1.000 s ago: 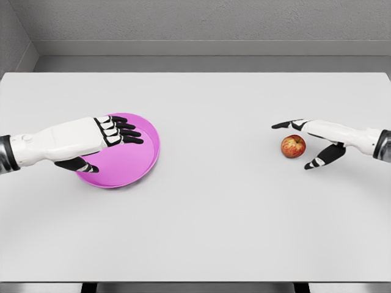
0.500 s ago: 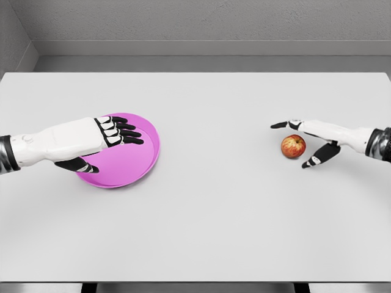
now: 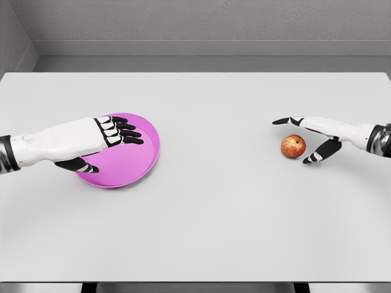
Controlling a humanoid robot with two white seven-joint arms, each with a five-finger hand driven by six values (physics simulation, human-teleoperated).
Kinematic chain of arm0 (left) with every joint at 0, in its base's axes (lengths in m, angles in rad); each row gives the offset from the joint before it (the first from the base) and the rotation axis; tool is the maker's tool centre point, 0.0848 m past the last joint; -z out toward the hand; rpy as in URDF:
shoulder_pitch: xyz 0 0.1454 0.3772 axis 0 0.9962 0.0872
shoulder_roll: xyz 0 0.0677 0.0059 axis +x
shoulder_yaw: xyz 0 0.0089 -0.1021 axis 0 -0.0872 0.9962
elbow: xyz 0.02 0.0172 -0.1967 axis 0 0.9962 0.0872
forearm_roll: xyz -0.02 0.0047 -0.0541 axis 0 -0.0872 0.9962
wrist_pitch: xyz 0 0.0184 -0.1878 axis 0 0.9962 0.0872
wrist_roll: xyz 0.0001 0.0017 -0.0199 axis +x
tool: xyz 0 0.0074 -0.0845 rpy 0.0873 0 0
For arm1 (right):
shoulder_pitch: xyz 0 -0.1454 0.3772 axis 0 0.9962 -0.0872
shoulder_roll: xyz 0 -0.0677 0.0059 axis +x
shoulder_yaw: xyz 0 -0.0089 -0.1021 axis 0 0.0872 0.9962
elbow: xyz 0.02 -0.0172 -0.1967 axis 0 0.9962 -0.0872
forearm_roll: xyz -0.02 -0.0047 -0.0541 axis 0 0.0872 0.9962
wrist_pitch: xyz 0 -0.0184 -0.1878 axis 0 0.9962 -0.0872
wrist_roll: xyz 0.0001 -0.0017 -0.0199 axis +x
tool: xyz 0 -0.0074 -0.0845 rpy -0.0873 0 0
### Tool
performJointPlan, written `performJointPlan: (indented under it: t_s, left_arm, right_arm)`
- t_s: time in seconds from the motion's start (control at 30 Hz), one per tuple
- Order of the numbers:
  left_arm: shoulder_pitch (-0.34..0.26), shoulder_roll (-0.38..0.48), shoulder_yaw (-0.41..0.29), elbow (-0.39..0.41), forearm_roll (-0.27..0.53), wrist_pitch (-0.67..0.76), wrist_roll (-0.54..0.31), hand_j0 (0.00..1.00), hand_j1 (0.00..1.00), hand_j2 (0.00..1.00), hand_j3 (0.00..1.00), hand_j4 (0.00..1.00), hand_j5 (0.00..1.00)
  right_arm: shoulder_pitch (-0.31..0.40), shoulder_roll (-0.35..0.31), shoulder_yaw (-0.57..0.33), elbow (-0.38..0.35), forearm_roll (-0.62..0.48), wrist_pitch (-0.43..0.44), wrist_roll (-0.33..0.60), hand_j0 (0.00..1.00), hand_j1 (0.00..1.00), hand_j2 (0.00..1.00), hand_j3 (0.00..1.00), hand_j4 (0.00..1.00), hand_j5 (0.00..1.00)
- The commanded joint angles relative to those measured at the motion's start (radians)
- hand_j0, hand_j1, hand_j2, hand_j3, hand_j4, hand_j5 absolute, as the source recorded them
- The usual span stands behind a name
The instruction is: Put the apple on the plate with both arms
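Right hand (image 3: 314,137) open around the apple (image 3: 293,146) near the table's (image 3: 214,220) right edge; left hand (image 3: 101,139) open over the magenta plate (image 3: 137,160)

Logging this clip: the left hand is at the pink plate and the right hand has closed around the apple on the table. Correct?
Not quite. In the head view the right hand is open beside the apple, fingers spread, not gripping. The left hand is at the pink plate.
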Motion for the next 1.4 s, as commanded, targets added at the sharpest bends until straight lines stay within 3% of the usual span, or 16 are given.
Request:
performJointPlan:
  t_s: [0.0, 0.17, 0.3, 0.33, 0.53, 0.67, 1.2, 1.3, 1.37]
  left_arm:
    - [0.0, 0.001, 0.001, 0.0, 0.007, 0.001, 0.001, 1.0, 1.0, 1.0, 1.0, 1.0, 1.0]
    - [0.0, 0.001, 0.001, 0.0, 0.007, 0.001, 0.001, 1.0, 1.0, 1.0, 1.0, 1.0, 1.0]
    - [0.002, 0.001, 0.001, 0.0, 0.007, 0.001, 0.001, 1.0, 1.0, 1.0, 1.0, 1.0, 1.0]
    - [0.002, 0.001, 0.001, 0.0, 0.007, 0.001, 0.001, 1.0, 1.0, 1.0, 1.0, 1.0, 1.0]
    - [0.002, 0.001, 0.001, 0.0, 0.007, 0.001, 0.001, 1.0, 1.0, 1.0, 1.0, 1.0, 1.0]
    - [0.002, 0.001, 0.001, 0.0, 0.007, 0.001, 0.001, 1.0, 1.0, 1.0, 1.0, 1.0, 1.0]
    - [0.0, 0.001, 0.001, 0.0, 0.007, 0.001, 0.001, 1.0, 1.0, 1.0, 1.0, 1.0, 1.0]
    - [0.002, 0.001, 0.001, 0.0, 0.007, 0.001, 0.001, 1.0, 1.0, 1.0, 1.0, 1.0, 1.0]
    - [0.002, 0.001, 0.001, 0.0, 0.007, 0.001, 0.001, 1.0, 1.0, 1.0, 1.0, 1.0, 1.0]
  right_arm:
    - [0.0, -0.001, -0.003, -0.004, -0.01, 0.002, 0.0, 0.88, 0.88, 0.88, 0.88, 0.88, 0.88]
    - [0.003, -0.001, 0.005, -0.007, -0.01, 0.002, 0.0, 0.86, 0.86, 0.86, 0.86, 0.86, 0.86]
    - [0.003, -0.003, 0.007, -0.007, -0.008, 0.002, 0.0, 0.77, 0.77, 0.77, 0.77, 0.77, 0.77]
    - [0.003, -0.003, 0.005, -0.007, -0.008, 0.002, 0.0, 0.7, 0.7, 0.7, 0.7, 0.7, 0.7]
    - [0.003, -0.004, 0.007, -0.005, -0.008, 0.002, 0.0, 0.65, 0.65, 0.65, 0.65, 0.65, 0.65]
    - [0.003, -0.004, 0.016, -0.008, -0.008, 0.002, 0.0, 0.55, 0.55, 0.55, 0.55, 0.55, 0.55]
    - [0.0, -0.004, 0.008, -0.014, -0.033, 0.002, 0.0, 0.49, 0.49, 0.49, 0.49, 0.49, 0.49]
    - [0.0, -0.019, 0.008, -0.017, -0.114, 0.002, 0.0, 0.49, 0.49, 0.49, 0.49, 0.49, 0.49]
    - [0.005, -0.019, 0.049, -0.094, -0.151, 0.002, 0.0, 0.5, 0.5, 0.5, 0.5, 0.5, 0.5]
